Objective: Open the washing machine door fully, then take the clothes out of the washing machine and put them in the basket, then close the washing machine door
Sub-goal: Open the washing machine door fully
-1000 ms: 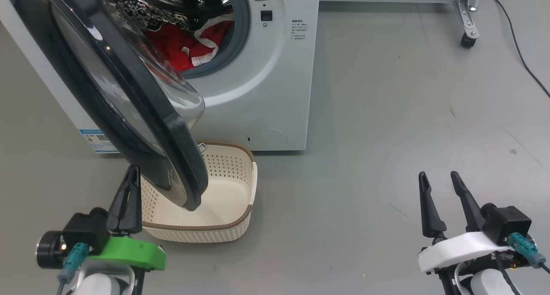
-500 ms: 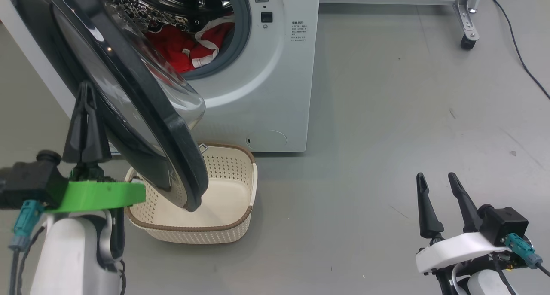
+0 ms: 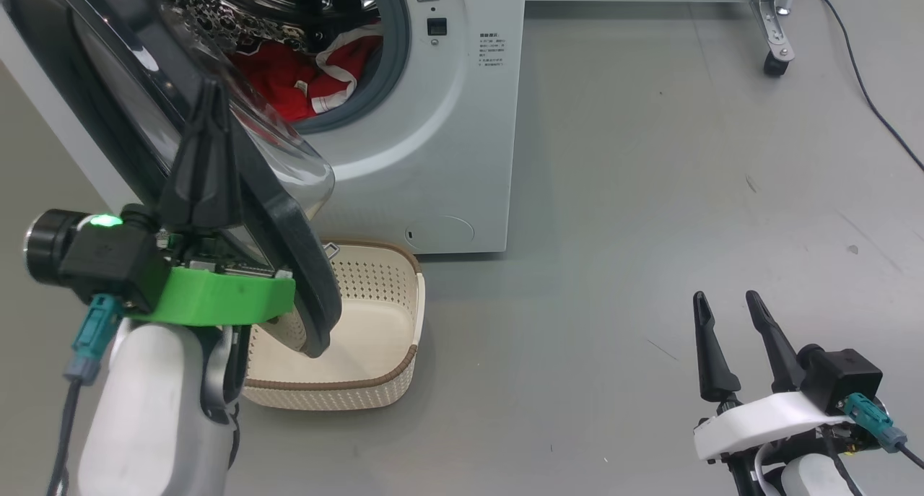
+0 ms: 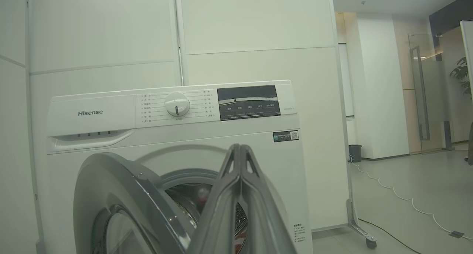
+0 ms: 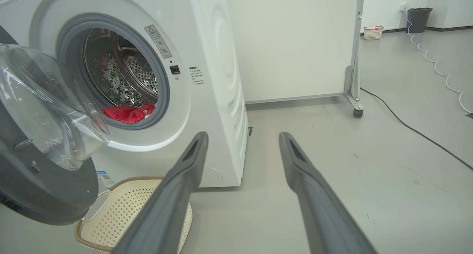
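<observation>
Head view: the washing machine door [image 3: 314, 279] stands partly open, its lower black rim hanging over the cream basket [image 3: 375, 279] on the grey floor [image 3: 650, 193], just before the washing machine [image 3: 447, 157]. Red clothes [image 3: 285, 84] lie in the drum. The left gripper [image 3: 211, 95], fingers pressed together and empty, rises against the door's outer side; contact is unclear. The right gripper [image 3: 725, 301], fingers spread, hovers over bare floor, well apart. A castor frame [image 3: 776, 34] and cable [image 3: 866, 92] sit far right.
</observation>
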Controlling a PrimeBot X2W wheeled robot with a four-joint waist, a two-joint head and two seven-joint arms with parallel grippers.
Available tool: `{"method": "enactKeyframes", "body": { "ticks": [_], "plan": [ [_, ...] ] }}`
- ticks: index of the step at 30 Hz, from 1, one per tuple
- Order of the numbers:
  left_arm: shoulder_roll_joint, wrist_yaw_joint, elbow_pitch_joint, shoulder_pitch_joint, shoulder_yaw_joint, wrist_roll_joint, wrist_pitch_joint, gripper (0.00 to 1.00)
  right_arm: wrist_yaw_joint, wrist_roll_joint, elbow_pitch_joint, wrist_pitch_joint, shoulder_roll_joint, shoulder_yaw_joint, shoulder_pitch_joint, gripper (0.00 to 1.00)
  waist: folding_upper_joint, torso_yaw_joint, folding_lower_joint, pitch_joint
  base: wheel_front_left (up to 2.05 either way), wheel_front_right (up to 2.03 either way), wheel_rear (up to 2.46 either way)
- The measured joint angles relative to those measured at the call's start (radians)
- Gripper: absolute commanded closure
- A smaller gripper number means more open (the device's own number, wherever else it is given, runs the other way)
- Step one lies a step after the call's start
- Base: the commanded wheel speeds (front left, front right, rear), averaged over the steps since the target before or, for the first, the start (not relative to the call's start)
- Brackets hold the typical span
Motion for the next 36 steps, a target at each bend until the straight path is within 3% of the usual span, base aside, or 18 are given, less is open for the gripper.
{"method": "enactKeyframes", "body": {
  "ticks": [15, 36],
  "plan": [
    [-0.001, -0.016, 0.108, 0.008, -0.146, 0.006, 0.113, 1.00, 0.016, -0.009, 0.010, 0.000, 0.024, -0.015, 0.000, 0.00, 0.0001, -0.024, 0.0000, 0.014, 0.00, 0.00, 0.00],
    [-0.001, -0.019, 0.289, 0.059, -0.145, -0.063, 0.197, 1.00, 0.041, -0.027, 0.025, 0.000, 0.051, -0.030, -0.001, 0.00, 0.0001, -0.067, 0.0000, 0.031, 0.00, 0.00, 0.00]
  ]
}}
